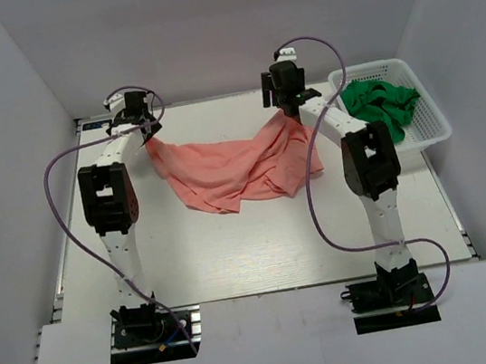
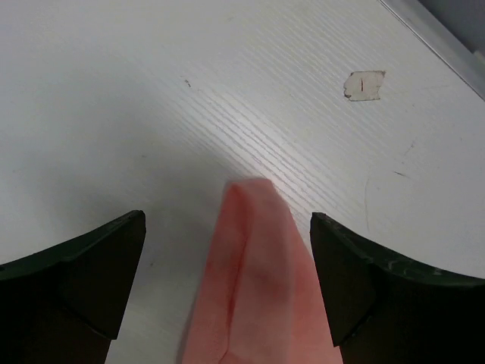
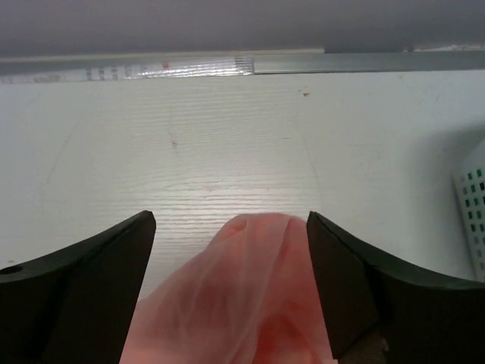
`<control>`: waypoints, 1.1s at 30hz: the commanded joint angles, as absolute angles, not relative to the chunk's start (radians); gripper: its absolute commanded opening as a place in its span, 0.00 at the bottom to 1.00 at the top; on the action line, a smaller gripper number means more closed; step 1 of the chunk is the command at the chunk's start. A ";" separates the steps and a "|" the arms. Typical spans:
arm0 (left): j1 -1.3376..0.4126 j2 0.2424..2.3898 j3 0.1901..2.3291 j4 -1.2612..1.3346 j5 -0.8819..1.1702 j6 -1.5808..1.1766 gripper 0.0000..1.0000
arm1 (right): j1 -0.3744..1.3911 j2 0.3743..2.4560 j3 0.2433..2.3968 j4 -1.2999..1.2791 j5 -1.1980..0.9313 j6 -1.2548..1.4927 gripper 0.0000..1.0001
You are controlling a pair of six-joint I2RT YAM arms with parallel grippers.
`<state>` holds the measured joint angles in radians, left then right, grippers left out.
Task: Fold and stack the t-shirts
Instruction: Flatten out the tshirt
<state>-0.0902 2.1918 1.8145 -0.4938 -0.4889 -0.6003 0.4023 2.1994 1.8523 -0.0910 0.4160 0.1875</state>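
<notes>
The salmon-pink t-shirt [image 1: 237, 169] lies spread across the far middle of the table, with its two far corners drawn out towards the grippers. My left gripper [image 1: 150, 134] is over the left corner. In the left wrist view its jaws [image 2: 227, 221] stand wide apart, with a narrow point of pink cloth [image 2: 254, 280] between them. My right gripper [image 1: 288, 107] is over the right corner. Its jaws [image 3: 230, 220] also stand apart, with a bulging fold of pink cloth [image 3: 250, 296] between them. The bright green garment [image 1: 382, 104] lies crumpled in the basket.
The white lattice basket [image 1: 429, 131] stands at the table's far right edge, close to my right arm, and its wall shows in the right wrist view [image 3: 474, 220]. The back wall and a metal rail [image 3: 341, 62] run just beyond both grippers. A small torn patch [image 2: 364, 85] marks the tabletop.
</notes>
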 commanded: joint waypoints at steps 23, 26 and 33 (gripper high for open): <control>-0.678 1.716 1.319 -0.673 -0.146 -0.442 0.90 | 0.341 1.517 1.278 -0.442 0.374 0.517 0.90; -0.725 1.717 1.275 -0.638 -0.161 -0.442 0.83 | 0.334 1.488 1.256 -0.434 0.345 0.514 0.90; -0.765 1.807 1.285 -0.594 -0.262 -0.442 0.75 | 0.321 1.445 1.218 -0.431 0.302 0.495 0.90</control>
